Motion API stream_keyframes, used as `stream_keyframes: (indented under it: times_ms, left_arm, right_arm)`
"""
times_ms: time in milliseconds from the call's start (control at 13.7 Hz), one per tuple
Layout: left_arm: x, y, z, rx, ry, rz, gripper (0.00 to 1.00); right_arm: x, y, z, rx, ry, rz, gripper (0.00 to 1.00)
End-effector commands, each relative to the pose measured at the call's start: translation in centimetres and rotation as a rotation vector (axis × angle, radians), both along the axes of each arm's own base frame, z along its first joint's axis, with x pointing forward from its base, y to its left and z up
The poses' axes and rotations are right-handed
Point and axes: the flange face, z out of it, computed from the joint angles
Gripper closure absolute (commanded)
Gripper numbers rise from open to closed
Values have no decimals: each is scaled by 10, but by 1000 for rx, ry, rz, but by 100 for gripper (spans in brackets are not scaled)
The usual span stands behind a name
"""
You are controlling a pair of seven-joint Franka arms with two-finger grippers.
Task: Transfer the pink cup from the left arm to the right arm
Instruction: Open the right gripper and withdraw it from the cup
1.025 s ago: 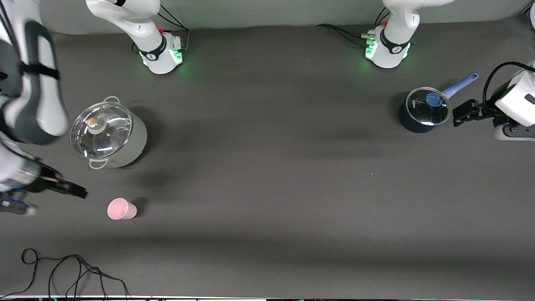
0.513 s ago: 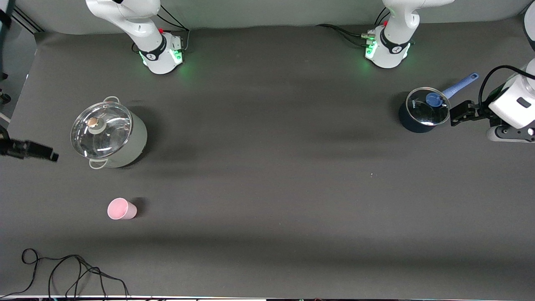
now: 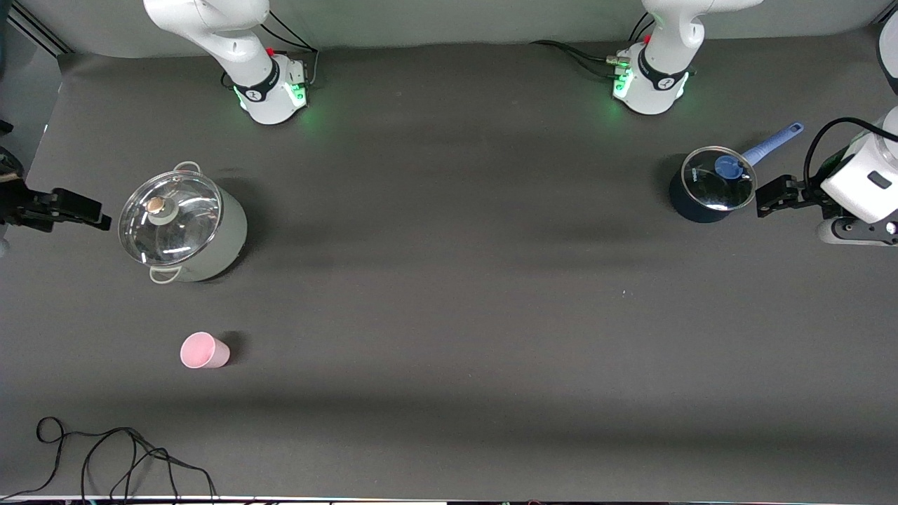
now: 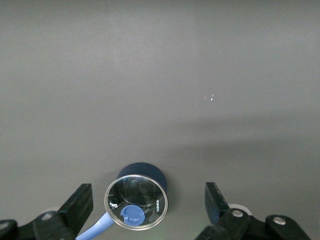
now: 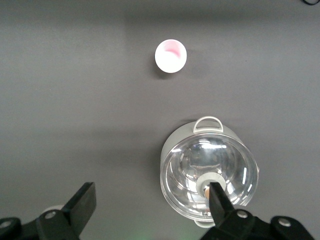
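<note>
The left gripper is hanging wide open and empty beside the blue saucepan; the right gripper, equally spread, is hovering seemingly beside the steel pot. The pink cup is standing on the counter, nearer the camera than that pot.

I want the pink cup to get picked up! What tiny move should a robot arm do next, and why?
Probably the right gripper, jaws open beside the grey pot, should swing over the pink cup. The cup stands alone, nearer the front camera than that pot, at that arm's end. The left gripper waits open by the blue saucepan.
</note>
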Motion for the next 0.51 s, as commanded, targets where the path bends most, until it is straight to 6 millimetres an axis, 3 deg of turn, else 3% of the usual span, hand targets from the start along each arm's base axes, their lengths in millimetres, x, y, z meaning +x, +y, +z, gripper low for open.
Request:
stream_keyframes:
  times_ms: [0, 439]
  left_arm:
    - [4, -2, 4, 5, -21, -17, 0]
    - [12, -5, 9, -4, -16, -21, 0]
  right_arm:
    - [-16, 0, -13, -8, -25, 10, 0]
    - [-21, 12, -21, -36, -4, 2, 0]
